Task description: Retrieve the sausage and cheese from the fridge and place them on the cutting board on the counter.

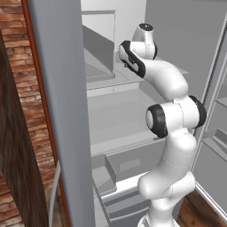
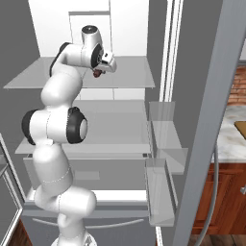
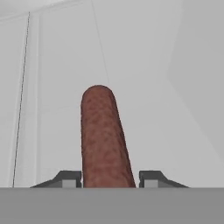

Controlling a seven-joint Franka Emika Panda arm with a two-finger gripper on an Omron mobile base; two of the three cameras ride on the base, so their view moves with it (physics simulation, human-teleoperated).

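Claw has its two fingertips pressed on both sides of the sausage, so it grips it, above the upper shelf inside the fridge. To do this well, I think it should lift slowly and draw straight out, away from the shelf edge

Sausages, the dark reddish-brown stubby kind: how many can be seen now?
1. The dark reddish-brown stubby sausage lies between the tips of the gripper, inside the grey fridge. The arm may hide others.
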